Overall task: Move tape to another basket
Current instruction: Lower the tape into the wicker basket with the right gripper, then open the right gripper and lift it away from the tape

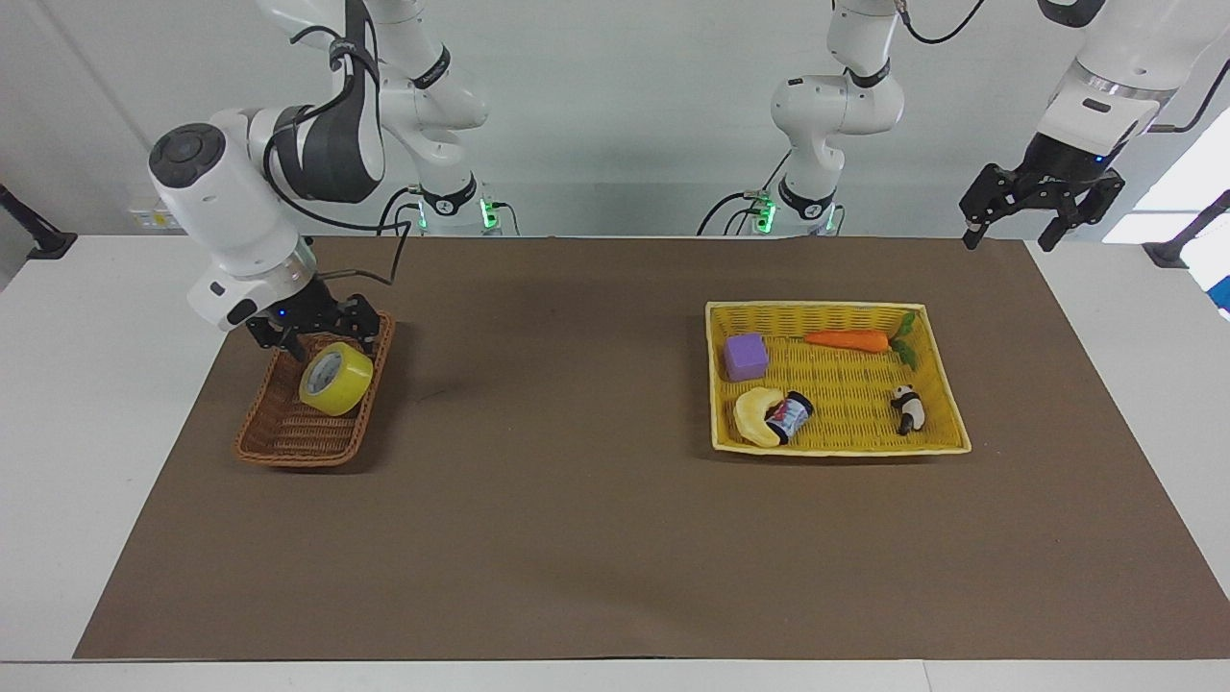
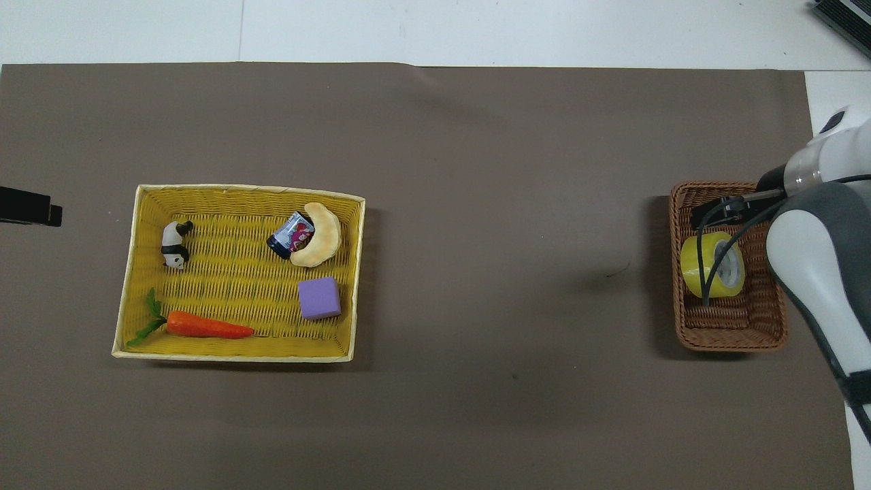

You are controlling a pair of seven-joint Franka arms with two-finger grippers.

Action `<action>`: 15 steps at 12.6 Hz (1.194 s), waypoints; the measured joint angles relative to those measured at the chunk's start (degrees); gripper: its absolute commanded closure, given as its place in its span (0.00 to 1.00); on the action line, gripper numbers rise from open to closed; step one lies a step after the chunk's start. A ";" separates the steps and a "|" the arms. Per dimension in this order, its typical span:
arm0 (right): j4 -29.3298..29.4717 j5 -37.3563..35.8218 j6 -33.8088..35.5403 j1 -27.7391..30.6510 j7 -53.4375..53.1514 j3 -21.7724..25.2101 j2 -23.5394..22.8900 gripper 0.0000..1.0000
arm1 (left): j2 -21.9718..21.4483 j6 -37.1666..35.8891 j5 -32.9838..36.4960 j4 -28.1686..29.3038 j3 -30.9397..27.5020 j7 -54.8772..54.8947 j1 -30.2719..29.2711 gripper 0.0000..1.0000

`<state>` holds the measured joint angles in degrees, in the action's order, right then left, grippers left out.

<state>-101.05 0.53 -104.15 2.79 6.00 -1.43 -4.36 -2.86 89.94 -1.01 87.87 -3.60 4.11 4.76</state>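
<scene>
Tape position: I read the tape (image 1: 335, 379) as lying tilted in the brown basket (image 1: 288, 437), leaning on the basket wall toward the middle of the tabletop (image 1: 577, 538), core facing up and outward. The basket sits about midway along the tabletop's short edge at the right arm's end.

Right gripper: The right gripper (image 1: 309, 325) hangs just above the tape, over the basket end farthest from the robots. Its fingers are spread and hold nothing; I see a gap between them and the roll.

Left gripper: The left gripper (image 1: 1034, 204) waits in the air over the middle of the tabletop's short edge at the left arm's end, fingers spread wide, empty.

Yellow tray: The yellow tray (image 1: 947, 384) holds a carrot (image 1: 848, 340), purple block (image 1: 746, 357), panda (image 1: 907, 407), banana toy (image 1: 751, 416) and small can (image 1: 790, 415).

Risk 1: My judgement is that the leaning roll could roll or tip flat if anything nudges the basket.

Risk 2: A lateral retreat could catch a finger on the roll or rim and drag the light basket.

Risk 3: The arm's cable (image 2: 714, 269) hanging above the roll could snag it.
</scene>
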 measured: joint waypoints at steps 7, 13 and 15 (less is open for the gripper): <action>14.99 -2.67 23.21 -2.41 -9.56 0.28 4.52 0.00 | 0.00 -0.02 -0.02 0.00 0.00 0.00 0.00 0.00; 13.33 -0.98 24.83 -1.94 -9.73 0.46 7.82 0.00 | 0.00 -0.04 -0.02 0.00 0.00 0.00 0.00 0.00; 12.94 -0.98 24.76 -1.74 -9.73 0.57 7.83 0.00 | 0.00 -0.04 -0.02 0.00 0.00 0.00 0.00 0.00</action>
<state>-88.10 -0.44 -79.39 1.05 -3.74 -0.86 3.47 -2.86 89.90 -1.03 87.87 -3.60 4.11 4.76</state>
